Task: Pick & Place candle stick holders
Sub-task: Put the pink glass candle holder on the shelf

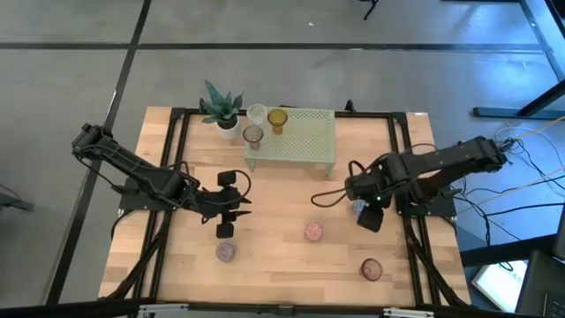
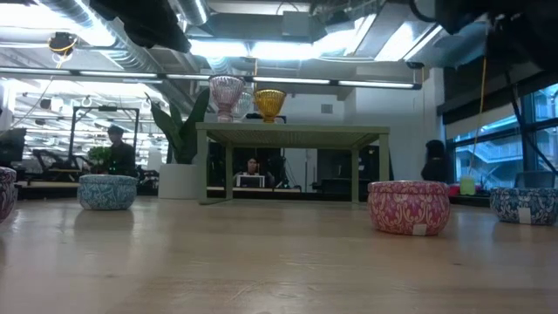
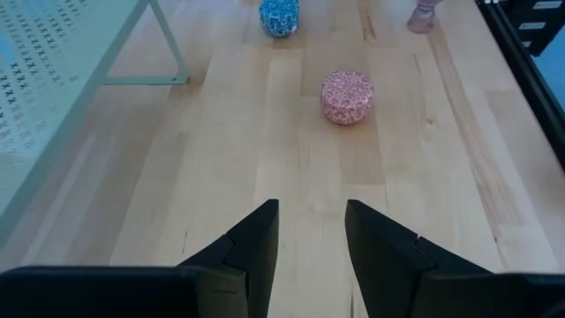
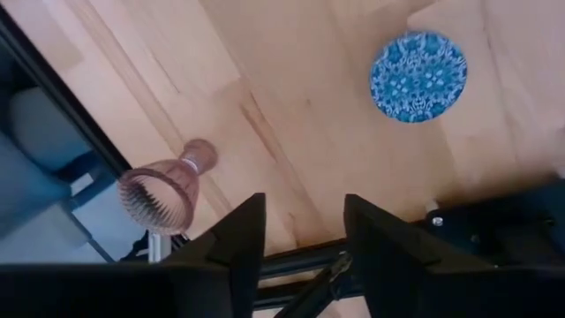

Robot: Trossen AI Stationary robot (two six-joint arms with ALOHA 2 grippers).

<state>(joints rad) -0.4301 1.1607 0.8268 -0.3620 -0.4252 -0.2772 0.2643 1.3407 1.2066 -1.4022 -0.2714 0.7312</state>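
Note:
Three candle stick holders, clear (image 1: 256,113), amber (image 1: 277,119) and pink (image 1: 253,135), stand on the pale green stand (image 1: 300,137). On the table rest a pink holder (image 1: 313,231), a mauve one (image 1: 226,252), two blue ones (image 4: 417,77) and a pink goblet-shaped one (image 4: 168,190) on its foot near the right edge. My left gripper (image 3: 311,243) hovers open at centre left, pointing at the pink holder (image 3: 346,97). My right gripper (image 4: 305,238) hangs open above the table beside a blue holder, nothing between its fingers.
A potted spiky plant (image 1: 221,110) stands left of the stand at the far edge. Black frame rails (image 1: 402,177) run along the table's sides. Bare wood lies between the stand and the holders in the middle (image 1: 282,203).

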